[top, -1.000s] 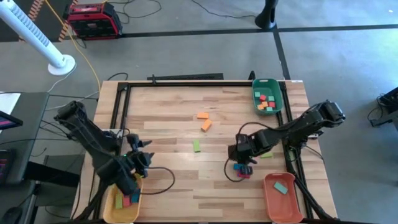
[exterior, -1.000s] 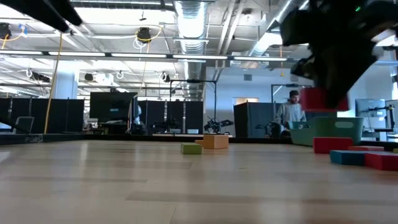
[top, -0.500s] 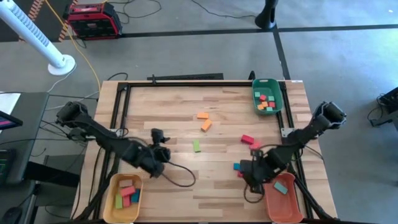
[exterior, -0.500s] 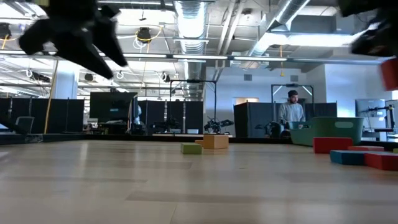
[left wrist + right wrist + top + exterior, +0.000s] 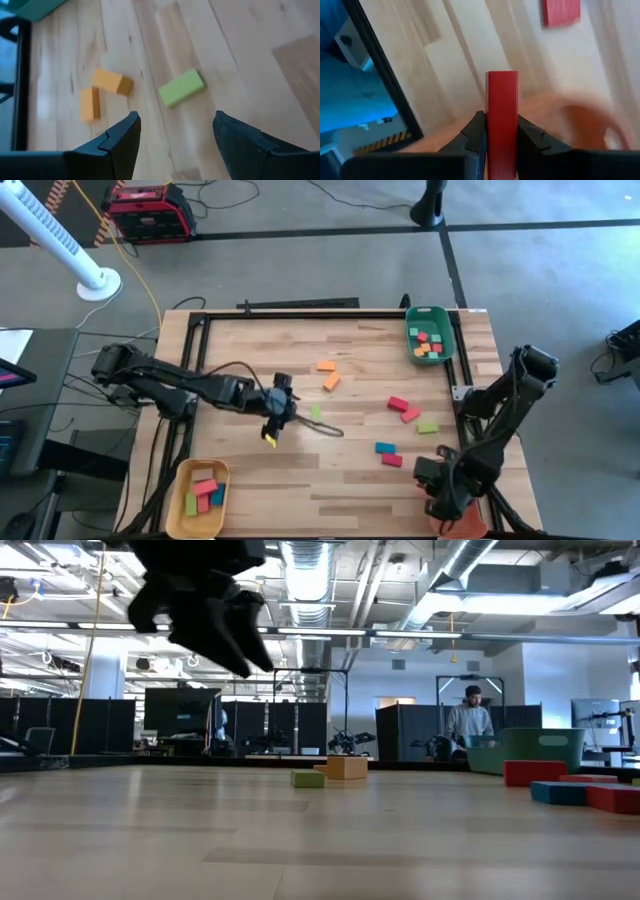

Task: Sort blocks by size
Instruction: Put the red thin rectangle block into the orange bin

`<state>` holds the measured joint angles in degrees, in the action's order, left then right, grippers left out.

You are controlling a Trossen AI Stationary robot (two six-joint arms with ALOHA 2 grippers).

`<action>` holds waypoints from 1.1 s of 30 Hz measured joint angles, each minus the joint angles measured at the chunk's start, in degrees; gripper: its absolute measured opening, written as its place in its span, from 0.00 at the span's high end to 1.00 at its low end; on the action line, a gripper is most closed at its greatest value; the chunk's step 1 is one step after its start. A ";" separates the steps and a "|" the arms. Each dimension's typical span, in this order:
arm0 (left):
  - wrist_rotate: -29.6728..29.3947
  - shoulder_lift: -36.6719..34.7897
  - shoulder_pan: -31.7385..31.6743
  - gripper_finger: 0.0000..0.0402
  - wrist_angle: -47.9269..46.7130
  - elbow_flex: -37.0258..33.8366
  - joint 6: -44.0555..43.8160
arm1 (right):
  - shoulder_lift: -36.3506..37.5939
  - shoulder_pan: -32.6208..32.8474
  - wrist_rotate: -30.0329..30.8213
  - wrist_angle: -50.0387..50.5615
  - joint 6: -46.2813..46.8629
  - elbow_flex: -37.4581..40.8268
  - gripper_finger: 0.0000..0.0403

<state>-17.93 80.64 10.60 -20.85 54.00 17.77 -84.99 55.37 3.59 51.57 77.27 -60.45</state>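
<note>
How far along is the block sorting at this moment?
Partly done. Several blocks already lie in the green tray and the yellow tray. In hand: the right gripper, over the orange tray, is shut on a red block; the left gripper is open near the green block. About seven loose blocks remain on the table.

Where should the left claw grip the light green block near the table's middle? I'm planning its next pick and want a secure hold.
Probably across its two long sides, at mid-length, coming straight down. The light green block lies flat on the table as a short bar, with bare wood all round and the orange blocks apart from it. The left claw, open, points toward it, but the bar sits askew, so some wrist turn seems needed.
</note>
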 joint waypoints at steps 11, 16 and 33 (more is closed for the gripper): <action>13.81 0.02 -8.45 0.41 7.80 0.00 8.53 | 0.04 9.74 0.64 0.37 17.73 -0.02 0.77; 17.90 1.80 -10.30 0.41 10.24 0.04 11.01 | -0.21 12.01 0.72 1.89 22.94 -0.02 0.77; 20.66 26.72 -10.81 0.41 -6.64 19.19 26.61 | -0.61 13.05 0.83 1.60 33.80 0.02 0.72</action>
<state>2.73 107.36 -0.21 -27.49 73.19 44.37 -85.60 68.42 4.43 53.17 111.07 -60.42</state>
